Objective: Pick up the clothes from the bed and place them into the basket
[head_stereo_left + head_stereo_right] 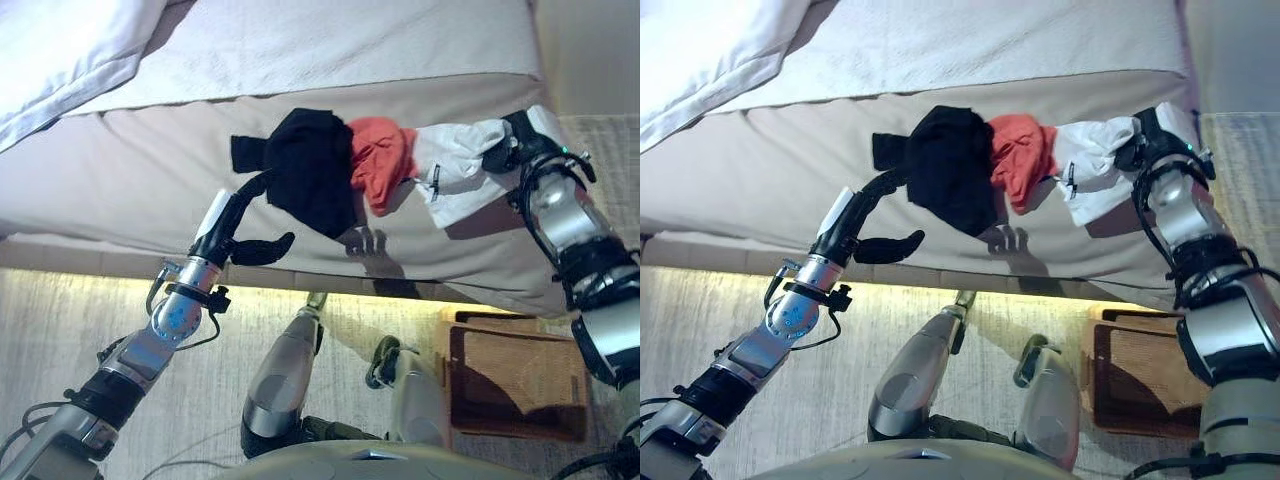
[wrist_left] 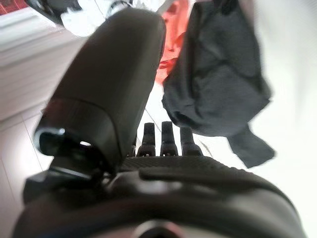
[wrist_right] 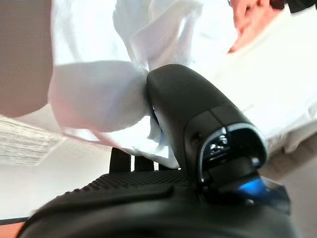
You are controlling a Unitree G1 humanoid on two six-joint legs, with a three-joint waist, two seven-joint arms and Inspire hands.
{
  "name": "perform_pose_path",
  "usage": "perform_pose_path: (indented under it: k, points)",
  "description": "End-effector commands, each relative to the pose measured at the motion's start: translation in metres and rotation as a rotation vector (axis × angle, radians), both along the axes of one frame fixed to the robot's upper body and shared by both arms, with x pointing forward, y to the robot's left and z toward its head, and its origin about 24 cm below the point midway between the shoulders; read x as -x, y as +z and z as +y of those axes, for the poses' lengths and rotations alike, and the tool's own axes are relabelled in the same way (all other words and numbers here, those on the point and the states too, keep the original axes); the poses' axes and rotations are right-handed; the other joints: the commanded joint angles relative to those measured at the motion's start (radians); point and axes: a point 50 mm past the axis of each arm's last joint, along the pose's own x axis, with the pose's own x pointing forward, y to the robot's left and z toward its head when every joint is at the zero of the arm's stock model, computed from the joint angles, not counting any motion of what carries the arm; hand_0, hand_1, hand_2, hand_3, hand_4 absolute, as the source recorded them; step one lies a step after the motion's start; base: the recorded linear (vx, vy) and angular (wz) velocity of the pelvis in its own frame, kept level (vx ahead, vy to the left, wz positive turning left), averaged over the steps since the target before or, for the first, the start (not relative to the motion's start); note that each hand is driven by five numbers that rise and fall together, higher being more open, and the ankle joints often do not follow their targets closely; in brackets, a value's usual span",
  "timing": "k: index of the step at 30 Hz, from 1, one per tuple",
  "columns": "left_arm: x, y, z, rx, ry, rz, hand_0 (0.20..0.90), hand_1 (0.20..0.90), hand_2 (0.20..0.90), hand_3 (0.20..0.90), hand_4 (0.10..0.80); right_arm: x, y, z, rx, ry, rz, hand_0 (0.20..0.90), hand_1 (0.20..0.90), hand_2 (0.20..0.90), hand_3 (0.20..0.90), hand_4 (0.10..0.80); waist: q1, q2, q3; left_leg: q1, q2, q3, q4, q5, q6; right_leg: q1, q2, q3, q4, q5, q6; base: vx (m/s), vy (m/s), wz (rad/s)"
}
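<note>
A black garment (image 1: 310,170), a red garment (image 1: 378,160) and a white garment (image 1: 455,160) lie in a row near the front edge of the beige bed (image 1: 120,180). My left hand (image 1: 222,240) is open, its fingers reaching up to the black garment's left edge, thumb spread out below. In the left wrist view the black garment (image 2: 218,84) lies just past the straight fingers (image 2: 166,139). My right hand (image 1: 515,140) is at the white garment's right end; in the right wrist view its thumb (image 3: 183,104) pinches the white cloth (image 3: 99,99) against the fingers.
A brown woven basket (image 1: 515,380) stands on the floor at the lower right, below the bed's edge. A white duvet (image 1: 60,50) and a pale blanket (image 1: 350,40) lie further back on the bed. A pale carpet (image 1: 60,310) covers the floor.
</note>
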Motion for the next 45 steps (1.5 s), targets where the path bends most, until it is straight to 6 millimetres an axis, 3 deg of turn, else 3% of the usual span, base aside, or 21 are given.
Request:
perform_pose_path:
  k: [1, 6, 9, 15, 20, 33, 38, 45]
  points:
    - [0.003, 0.008, -0.003, 0.128, 0.045, -0.082, 0.9, 0.9, 0.9, 0.9, 0.8, 0.023, 0.019, -0.032, 0.125, -0.045, -0.098, 0.3, 0.3, 0.3, 0.2, 0.1, -0.106, -0.033, -0.23, 0.069, -0.015, 0.059, 0.078, -0.192, 0.031, 0.078, 0.103, -0.005, -0.218, 0.127, -0.059, 0.076, 0.005, -0.37]
    - [0.003, -0.009, 0.003, 0.113, 0.108, 0.0, 0.9, 0.9, 0.9, 0.9, 0.8, 0.046, 0.0, -0.041, 0.105, -0.032, -0.073, 0.3, 0.3, 0.3, 0.2, 0.1, -0.172, -0.038, -0.284, 0.162, 0.004, 0.108, -0.035, -0.17, 0.033, 0.129, 0.123, 0.053, -0.313, 0.178, -0.036, 0.033, 0.004, -0.37]
    - [0.001, -0.027, 0.01, 0.1, 0.171, 0.066, 0.9, 0.9, 0.9, 0.9, 0.8, 0.062, -0.017, -0.044, 0.093, -0.016, -0.038, 0.3, 0.3, 0.3, 0.2, 0.1, -0.225, -0.041, -0.321, 0.225, 0.023, 0.141, -0.139, -0.144, 0.029, 0.149, 0.136, 0.115, -0.375, 0.22, -0.016, 0.007, -0.001, -0.39]
    - [0.003, -0.036, 0.018, 0.085, 0.231, 0.068, 0.9, 0.9, 0.9, 0.9, 0.8, 0.103, -0.044, -0.061, 0.077, -0.061, 0.012, 0.3, 0.3, 0.3, 0.2, 0.1, -0.296, -0.044, -0.351, 0.287, 0.039, 0.181, -0.251, -0.115, 0.026, 0.16, 0.152, 0.184, -0.439, 0.265, 0.009, -0.026, -0.014, -0.4]
    - [0.002, -0.04, 0.022, 0.073, 0.237, 0.083, 0.9, 0.9, 0.9, 0.9, 0.8, 0.123, -0.055, -0.068, 0.02, -0.1, 0.031, 0.3, 0.3, 0.3, 0.2, 0.1, -0.341, -0.049, -0.357, 0.303, 0.046, 0.207, -0.292, -0.104, 0.028, 0.149, 0.168, 0.22, -0.451, 0.277, 0.019, -0.054, -0.043, -0.29]
    - [-0.009, -0.04, 0.014, 0.05, 0.207, 0.093, 0.9, 0.9, 0.9, 0.9, 0.8, 0.134, -0.084, -0.062, -0.045, -0.098, 0.117, 0.3, 0.3, 0.3, 0.2, 0.1, -0.384, -0.057, -0.362, 0.317, 0.055, 0.252, -0.305, -0.106, 0.032, 0.141, 0.182, 0.264, -0.473, 0.296, 0.028, -0.021, -0.031, -0.18]
    - [-0.014, -0.038, 0.006, 0.029, 0.162, 0.097, 0.9, 0.9, 0.9, 0.9, 0.8, 0.13, -0.105, -0.06, -0.078, -0.1, 0.19, 0.3, 0.3, 0.3, 0.2, 0.1, -0.377, -0.057, -0.357, 0.313, 0.059, 0.267, -0.299, -0.109, 0.029, 0.138, 0.179, 0.265, -0.487, 0.307, 0.032, -0.03, -0.054, -0.06]
    - [-0.023, -0.031, -0.008, 0.005, 0.084, 0.098, 0.9, 0.9, 0.9, 0.9, 0.8, 0.127, -0.138, -0.071, -0.139, -0.223, 0.333, 0.3, 0.3, 0.3, 0.2, 0.1, -0.355, -0.034, -0.34, 0.299, 0.061, 0.277, -0.279, -0.116, 0.027, 0.126, 0.172, 0.259, -0.483, 0.308, 0.031, -0.042, -0.046, -0.07]
